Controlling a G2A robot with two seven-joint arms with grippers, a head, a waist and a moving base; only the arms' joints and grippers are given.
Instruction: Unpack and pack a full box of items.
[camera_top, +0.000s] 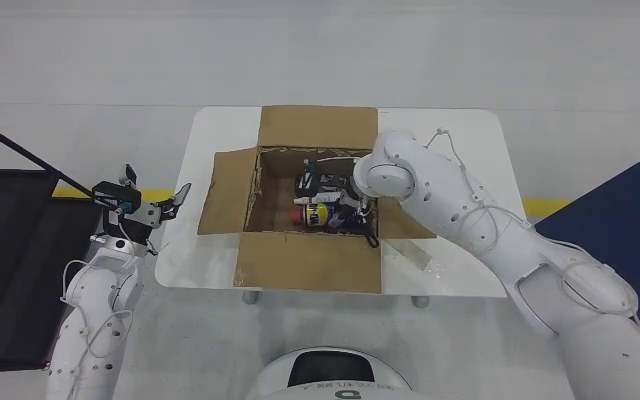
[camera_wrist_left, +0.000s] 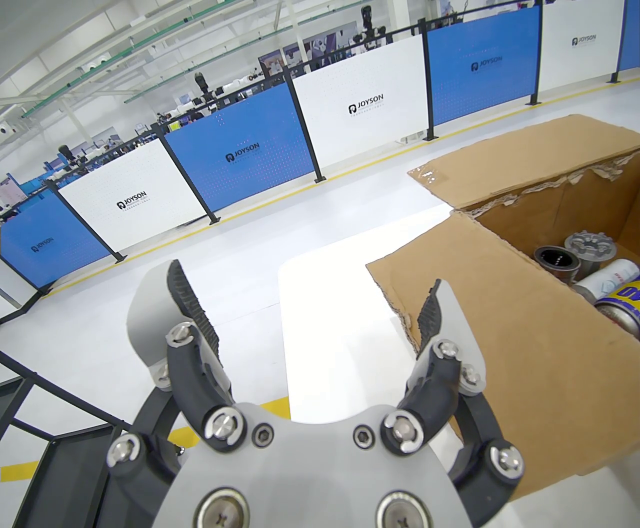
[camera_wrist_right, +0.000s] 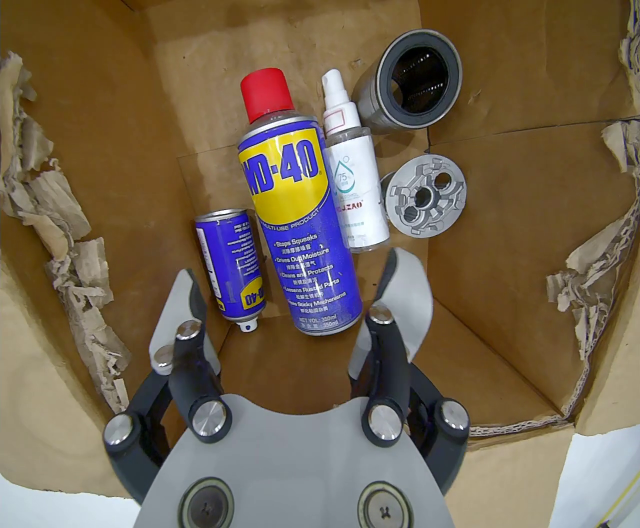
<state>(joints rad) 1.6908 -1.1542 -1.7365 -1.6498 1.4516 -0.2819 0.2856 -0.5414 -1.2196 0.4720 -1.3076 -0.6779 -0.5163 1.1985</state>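
An open cardboard box (camera_top: 250, 190) stands on the white table (camera_top: 460, 150). On its floor lie a large blue-and-yellow spray can with a red cap (camera_wrist_right: 292, 220), a small blue spray can (camera_wrist_right: 234, 265), a white spray bottle (camera_wrist_right: 352, 185), a steel bearing sleeve (camera_wrist_right: 410, 82) and a grey cast metal disc (camera_wrist_right: 425, 195). My right gripper (camera_wrist_right: 295, 272) hangs open inside the box, above the base of the large can. My left gripper (camera_wrist_left: 305, 295) is open and holds nothing, off the table's left edge, beside the box's outer flap (camera_wrist_left: 505, 350).
Torn paper tape lines the box's edges (camera_wrist_right: 65, 235). The box flaps are folded outward on all sides (camera_top: 310, 262). A black rack (camera_top: 25, 260) stands on the floor to the left of the table. Blue and white fence panels (camera_wrist_left: 240, 150) stand farther off.
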